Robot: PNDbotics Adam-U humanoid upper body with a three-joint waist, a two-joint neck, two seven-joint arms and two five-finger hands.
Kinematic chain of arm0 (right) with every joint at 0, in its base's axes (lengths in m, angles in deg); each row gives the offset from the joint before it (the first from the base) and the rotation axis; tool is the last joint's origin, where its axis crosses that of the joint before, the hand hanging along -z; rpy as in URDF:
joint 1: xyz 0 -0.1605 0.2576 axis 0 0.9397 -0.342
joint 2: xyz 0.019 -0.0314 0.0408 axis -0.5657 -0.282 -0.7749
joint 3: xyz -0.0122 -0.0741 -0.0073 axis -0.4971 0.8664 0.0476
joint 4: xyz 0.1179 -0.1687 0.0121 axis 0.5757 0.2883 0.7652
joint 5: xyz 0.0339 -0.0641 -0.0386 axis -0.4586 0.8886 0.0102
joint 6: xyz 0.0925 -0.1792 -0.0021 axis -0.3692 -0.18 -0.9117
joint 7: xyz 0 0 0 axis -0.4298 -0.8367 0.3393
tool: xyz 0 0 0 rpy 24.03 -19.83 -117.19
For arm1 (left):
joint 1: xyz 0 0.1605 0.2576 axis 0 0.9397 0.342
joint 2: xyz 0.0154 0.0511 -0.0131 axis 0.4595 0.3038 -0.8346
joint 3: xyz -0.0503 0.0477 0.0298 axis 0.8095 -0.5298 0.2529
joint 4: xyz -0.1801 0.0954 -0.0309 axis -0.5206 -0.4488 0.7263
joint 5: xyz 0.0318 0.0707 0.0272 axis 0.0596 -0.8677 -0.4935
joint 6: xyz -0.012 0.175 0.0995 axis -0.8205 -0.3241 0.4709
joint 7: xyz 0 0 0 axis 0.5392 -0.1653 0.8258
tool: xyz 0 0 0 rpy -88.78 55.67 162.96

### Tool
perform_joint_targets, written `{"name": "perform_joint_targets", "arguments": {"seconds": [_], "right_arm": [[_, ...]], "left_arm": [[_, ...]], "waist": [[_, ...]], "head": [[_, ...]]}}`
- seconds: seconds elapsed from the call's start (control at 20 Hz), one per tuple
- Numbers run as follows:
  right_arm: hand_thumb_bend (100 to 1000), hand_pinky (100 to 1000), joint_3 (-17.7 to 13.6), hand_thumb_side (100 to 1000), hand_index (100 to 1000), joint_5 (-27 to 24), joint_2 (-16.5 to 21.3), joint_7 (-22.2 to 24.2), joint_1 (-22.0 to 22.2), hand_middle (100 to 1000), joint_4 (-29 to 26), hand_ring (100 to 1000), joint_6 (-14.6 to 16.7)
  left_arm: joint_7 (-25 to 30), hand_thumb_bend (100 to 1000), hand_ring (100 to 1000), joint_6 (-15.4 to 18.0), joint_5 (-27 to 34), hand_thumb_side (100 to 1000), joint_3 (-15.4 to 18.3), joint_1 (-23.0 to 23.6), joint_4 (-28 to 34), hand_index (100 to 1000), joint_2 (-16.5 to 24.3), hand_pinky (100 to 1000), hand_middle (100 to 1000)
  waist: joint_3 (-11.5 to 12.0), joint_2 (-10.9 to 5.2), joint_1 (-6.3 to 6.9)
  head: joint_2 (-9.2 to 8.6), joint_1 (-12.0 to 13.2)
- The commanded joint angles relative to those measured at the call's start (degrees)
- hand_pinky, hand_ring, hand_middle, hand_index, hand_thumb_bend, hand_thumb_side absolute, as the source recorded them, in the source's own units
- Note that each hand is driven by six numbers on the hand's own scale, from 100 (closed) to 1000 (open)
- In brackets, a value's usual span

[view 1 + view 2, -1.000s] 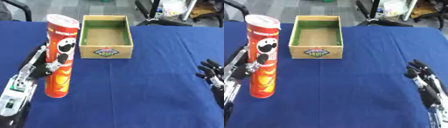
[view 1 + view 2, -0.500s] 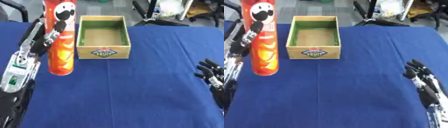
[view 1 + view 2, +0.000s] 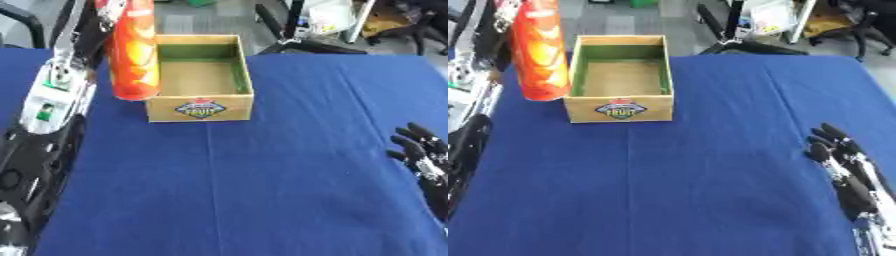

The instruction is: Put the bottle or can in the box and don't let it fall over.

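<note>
A tall red snack can (image 3: 133, 55) hangs upright in the air, its top cut off by the view's upper edge. My left hand (image 3: 90, 21) is shut on its upper part, from the left side. The can's bottom end shows over the left wall of the wooden box (image 3: 199, 108), near the box's front left corner. The box stands open-topped on the blue table, with green inner walls, a brown floor and nothing inside. My right hand (image 3: 843, 162) rests open at the table's right edge, fingers pointing level, forward and to the left, far from the box.
The blue tablecloth (image 3: 262, 175) covers the whole work area. Beyond the far edge stand black chair legs (image 3: 297, 40) and other office clutter. My left forearm (image 3: 48, 100) lies along the left side of the table.
My left hand has lifted the can off the table and carried it up and toward the box's left wall. The right hand has stayed where it was.
</note>
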Motion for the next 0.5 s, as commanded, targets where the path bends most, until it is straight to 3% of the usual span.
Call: {"name": "perform_joint_targets", "arguments": {"seconds": [0.05,0.5], "right_arm": [[549,806,0.3,430,908,-0.4,0.6,0.5,-0.9,848,-0.4,897,0.1],[549,807,1.2,428,908,-0.4,0.7,1.5,-1.3,849,-0.4,898,-0.1]], "left_arm": [[-2.9,100,381,0.9,-2.6,553,-0.5,-4.0,-6.5,664,0.0,142,364],[-7.8,100,460,3.4,-13.5,491,0.7,-10.3,-24.2,688,-1.6,228,396]], "waist": [[-0.6,-0.49,0.16],[-3.7,-0.01,0.81]], "head": [[-1.03,0.5],[-1.55,1.6]]}}
